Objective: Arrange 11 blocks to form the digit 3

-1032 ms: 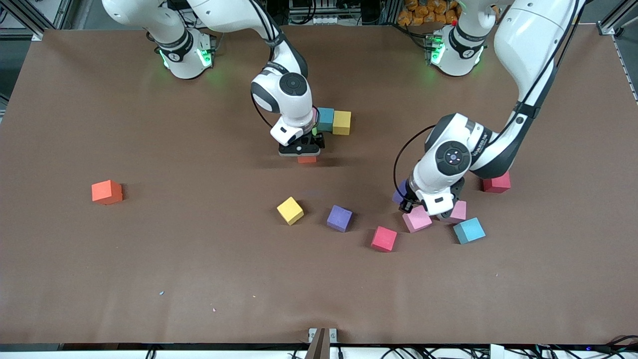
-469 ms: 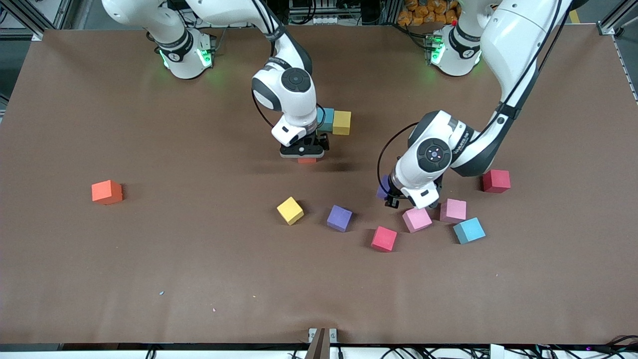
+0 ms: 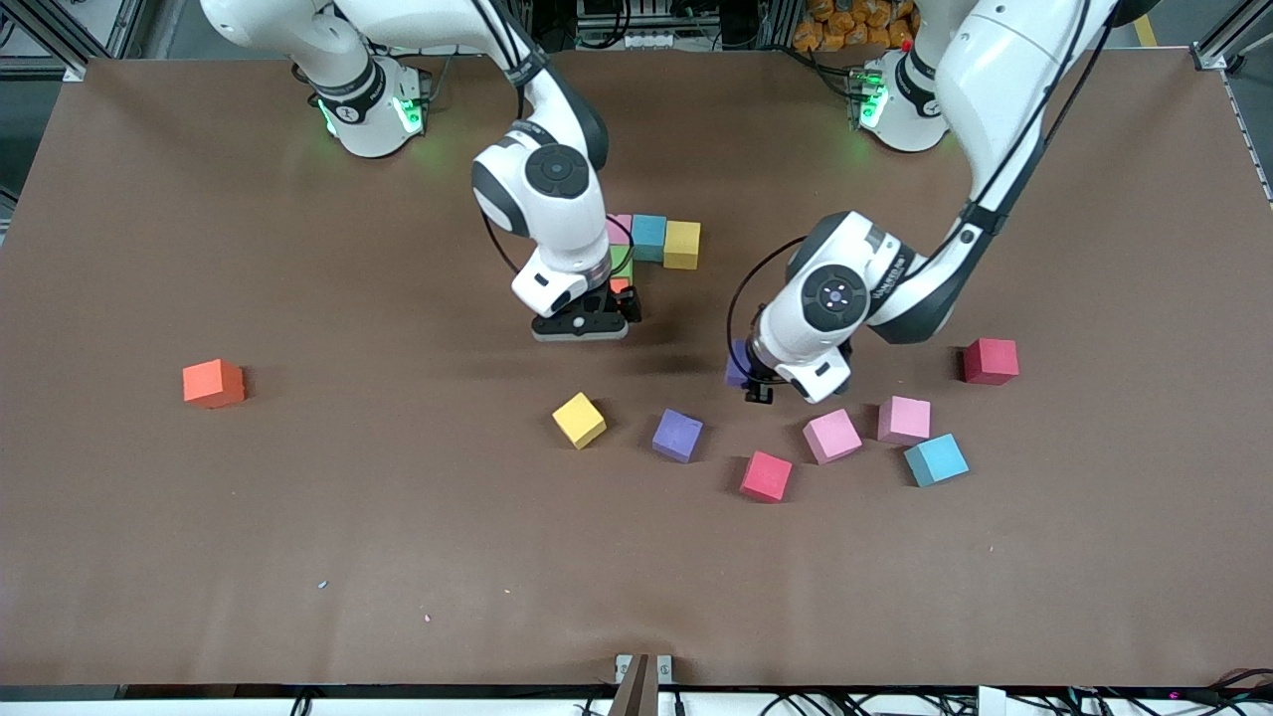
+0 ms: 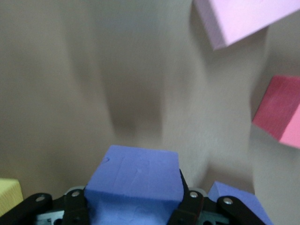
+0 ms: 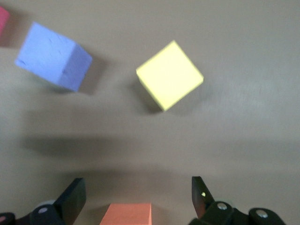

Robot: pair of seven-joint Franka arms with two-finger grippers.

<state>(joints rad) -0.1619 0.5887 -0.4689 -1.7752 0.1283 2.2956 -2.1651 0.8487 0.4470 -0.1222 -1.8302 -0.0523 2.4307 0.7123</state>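
A robot lab: 2 white robot arms are fixed to a big brown worktop, with metal frames and cables around it.

The right arm comes from its base at one corner of the table's robot edge, bends at the elbow and drops its wrist steeply toward the middle of the table. The right gripper points straight down, up in the air, jaws spread wide with nothing between them. The left arm sweeps down from its own base in a long arc, forearm angled inward. The left gripper hangs off the table, jaws clamped on a purple block.
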